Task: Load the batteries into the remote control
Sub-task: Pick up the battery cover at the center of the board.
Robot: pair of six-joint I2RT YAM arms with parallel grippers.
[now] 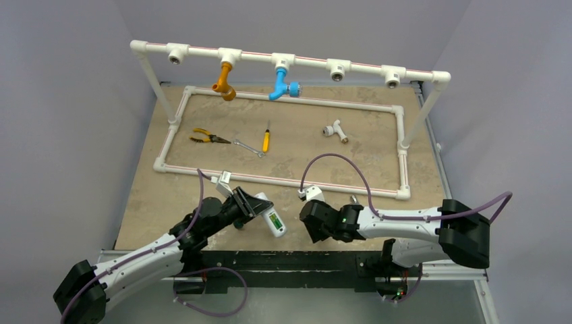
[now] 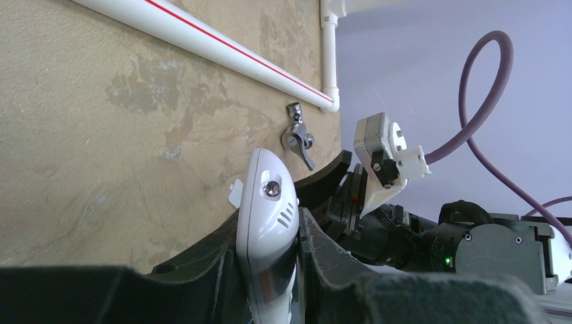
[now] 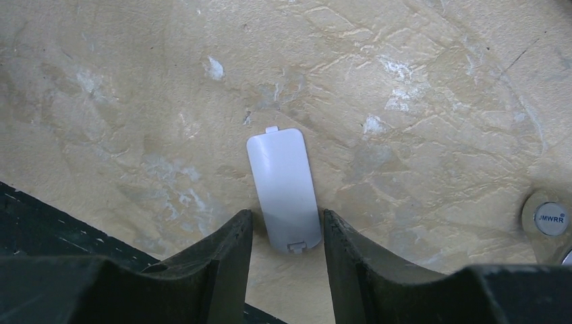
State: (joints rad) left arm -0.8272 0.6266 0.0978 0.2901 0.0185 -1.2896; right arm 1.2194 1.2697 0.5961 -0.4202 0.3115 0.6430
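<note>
My left gripper [image 1: 253,206] is shut on the white remote control [image 1: 272,219] and holds it tilted above the table's near edge. The left wrist view shows the remote control [image 2: 268,202] clamped between my left gripper's [image 2: 270,223] fingers. Green of the batteries [image 1: 274,221] shows in the remote's back recess; their number is unclear. My right gripper [image 1: 307,228] is open and low over the table. In the right wrist view my right gripper [image 3: 287,219] straddles the near end of the flat white cover plate [image 3: 280,182], which lies on the table.
A white pipe frame [image 1: 283,181] borders the far work area, holding pliers [image 1: 206,138], a wrench [image 1: 248,147], a yellow-handled screwdriver [image 1: 266,140] and a white tee fitting [image 1: 334,129]. A small metal part [image 2: 297,135] lies near the frame. A round disc [image 3: 551,218] sits right of the cover.
</note>
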